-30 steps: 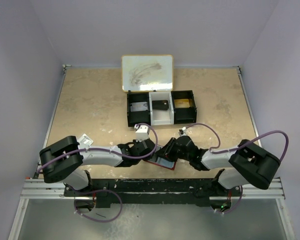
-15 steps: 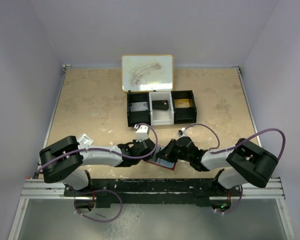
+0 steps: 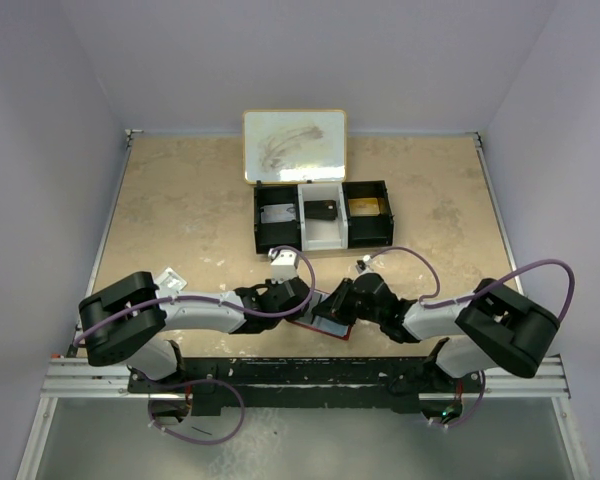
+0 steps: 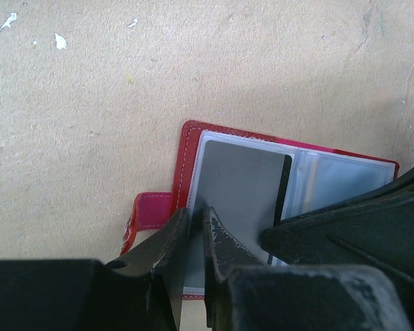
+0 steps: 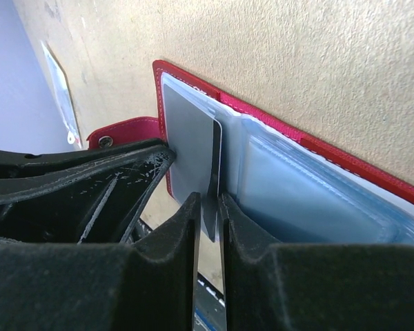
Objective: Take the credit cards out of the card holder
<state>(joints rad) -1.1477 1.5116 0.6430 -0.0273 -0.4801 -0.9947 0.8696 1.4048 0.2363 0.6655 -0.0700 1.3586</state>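
Note:
The red card holder [image 4: 186, 148] lies open on the table near the front edge, its pale clear sleeves facing up [image 3: 325, 328]. A grey credit card [image 4: 238, 186] sits in the left sleeve, partly drawn out. My left gripper [image 4: 195, 219] is shut on the holder's left edge, beside the little red tab [image 4: 152, 210]. My right gripper [image 5: 208, 202] is shut on the dark edge of the credit card [image 5: 186, 138], which stands out from the card holder [image 5: 317, 148]. In the top view the left gripper [image 3: 302, 303] and the right gripper [image 3: 333, 310] meet over the holder.
A long black tray [image 3: 257, 215] with a white middle compartment stands behind the arms, with cards in its outer compartments. A white board [image 3: 294, 146] lies beyond it. The metal rail [image 3: 310, 375] along the table's front edge is just below the holder.
My right gripper has closed on the card's edge and its arm has shifted slightly. The left gripper has kept its hold on the holder.

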